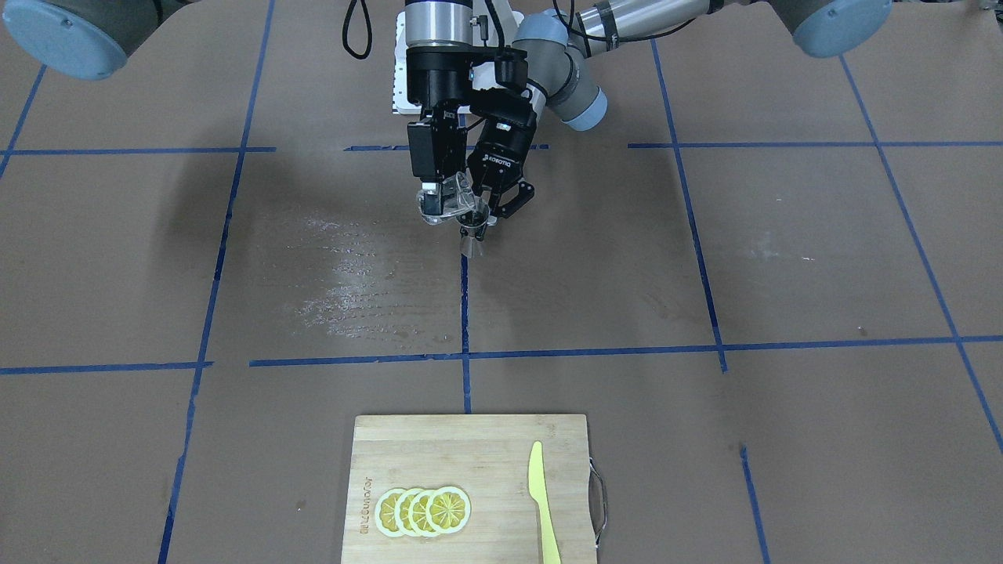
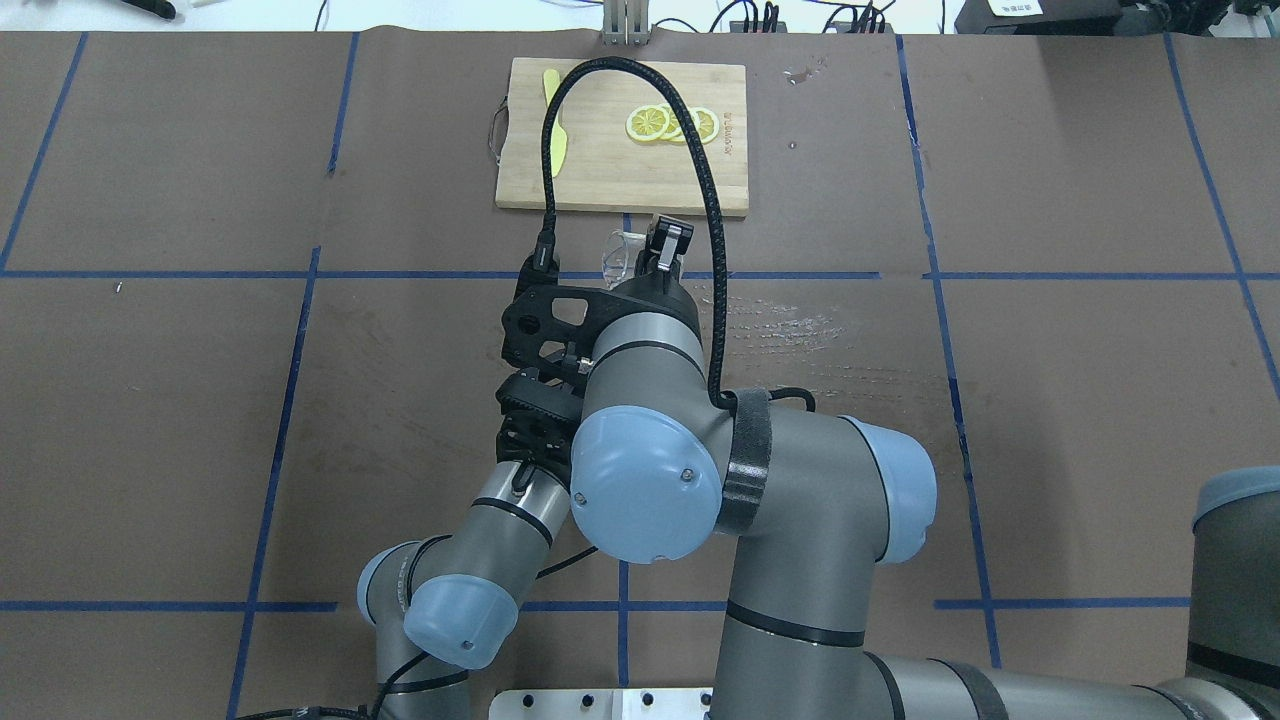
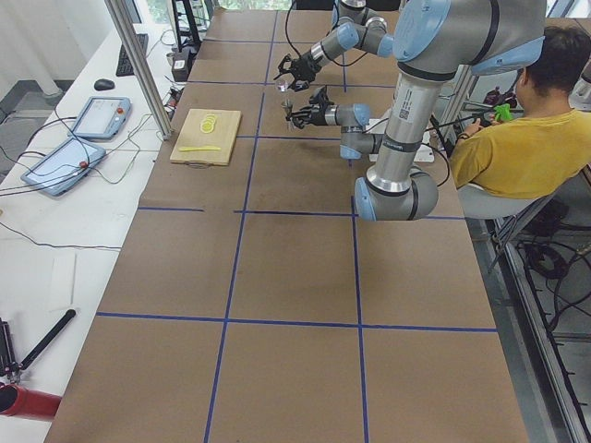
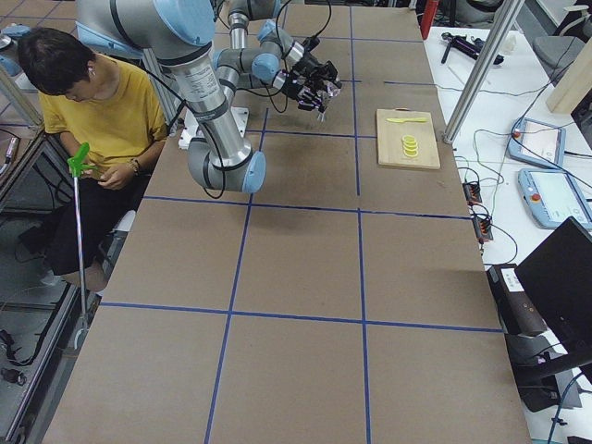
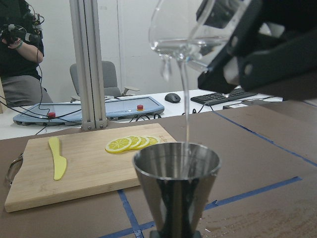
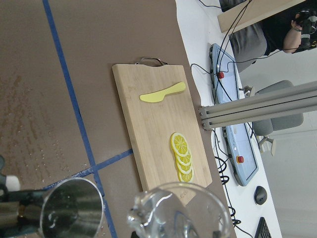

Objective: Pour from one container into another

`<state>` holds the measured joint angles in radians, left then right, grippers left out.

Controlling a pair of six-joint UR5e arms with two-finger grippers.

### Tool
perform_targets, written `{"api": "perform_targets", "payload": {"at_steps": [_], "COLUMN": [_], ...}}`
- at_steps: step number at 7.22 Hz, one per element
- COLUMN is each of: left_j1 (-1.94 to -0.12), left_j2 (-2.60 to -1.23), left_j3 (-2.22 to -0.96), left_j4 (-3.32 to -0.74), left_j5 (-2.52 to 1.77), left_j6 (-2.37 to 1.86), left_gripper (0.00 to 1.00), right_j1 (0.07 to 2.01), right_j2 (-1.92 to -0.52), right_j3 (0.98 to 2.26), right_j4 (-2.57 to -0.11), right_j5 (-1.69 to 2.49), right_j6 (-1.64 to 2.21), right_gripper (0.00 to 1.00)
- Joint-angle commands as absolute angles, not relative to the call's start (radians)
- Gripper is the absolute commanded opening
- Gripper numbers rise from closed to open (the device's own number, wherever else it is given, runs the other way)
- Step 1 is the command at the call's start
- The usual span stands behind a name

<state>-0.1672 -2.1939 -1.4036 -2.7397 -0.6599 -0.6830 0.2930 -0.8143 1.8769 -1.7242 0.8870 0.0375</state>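
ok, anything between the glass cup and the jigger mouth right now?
Yes, liquid. The glass cup, tilted in the right gripper, sits just above the open jigger held by the left gripper. Only the clear stream runs between them, landing inside the rim.

Left wrist view: jigger (image 5: 177, 188) cut off below, glass (image 5: 178, 29) cut off above. Overhead, the right arm (image 2: 650, 350) hides the jigger.

You get bright, even light from above. The glistening patch (image 1: 353, 274) on the table (image 1: 783, 258) glares white, soft shadows (image 1: 196, 204) lie beside it, and the glass cup (image 6: 178, 213) blurs close to your right wrist camera.
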Motion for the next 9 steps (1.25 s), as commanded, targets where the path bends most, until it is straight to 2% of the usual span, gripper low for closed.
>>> {"api": "perform_targets", "payload": {"at_steps": [1, 7, 9], "left_j1": [-0.167, -0.167, -0.167], "left_j2": [-2.194, -2.195, -2.195], "left_j3": [-1.404, -1.405, -1.408], "left_j4": [-2.740, -2.738, -2.740], "left_j5": [-0.661, -0.663, -0.663], "left_j6": [-0.683, -0.683, -0.683], "left_gripper": [0.00, 0.00, 0.00], "right_j1": [0.290, 0.262, 0.264], "right_j2": [-0.810, -0.813, -0.836], "right_j3": [1.864, 1.870, 1.878], "right_j4": [-1.724, -1.712, -1.640], "right_j5": [0.877, 0.831, 0.836], "right_j6": [0.019, -0.002, 0.206], "right_gripper": [0.09, 0.09, 0.07]}}
